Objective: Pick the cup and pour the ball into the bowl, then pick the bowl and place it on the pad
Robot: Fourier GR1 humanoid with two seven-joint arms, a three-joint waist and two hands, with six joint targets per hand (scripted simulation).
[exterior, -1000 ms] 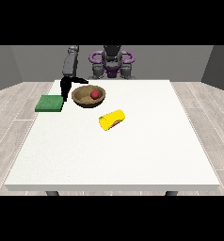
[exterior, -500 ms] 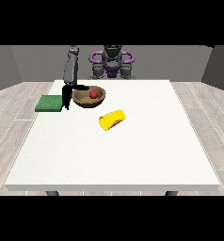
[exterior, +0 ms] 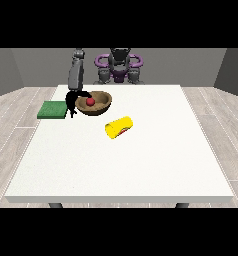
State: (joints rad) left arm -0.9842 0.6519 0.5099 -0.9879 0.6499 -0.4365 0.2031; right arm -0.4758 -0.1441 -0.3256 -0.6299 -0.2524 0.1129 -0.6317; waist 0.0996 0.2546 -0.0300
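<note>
hand at the view's left has closed onto bowl rim at 9 o'clock, fingers curled round it | ball already inside | cup lies tipped | we judge lift toward pad is next

Single raised view across the table; facing the robot; far back

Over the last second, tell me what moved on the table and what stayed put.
The hand at the view's left came down and in toward the near-left rim of the bowl, from a spot over the gap between pad and bowl; whether it has taken hold cannot be told. The bowl tilted slightly and the red ball in it rolled to the view's left. Unchanged: the green pad beside the bowl and the yellow cup lying on its side on the table.
</note>
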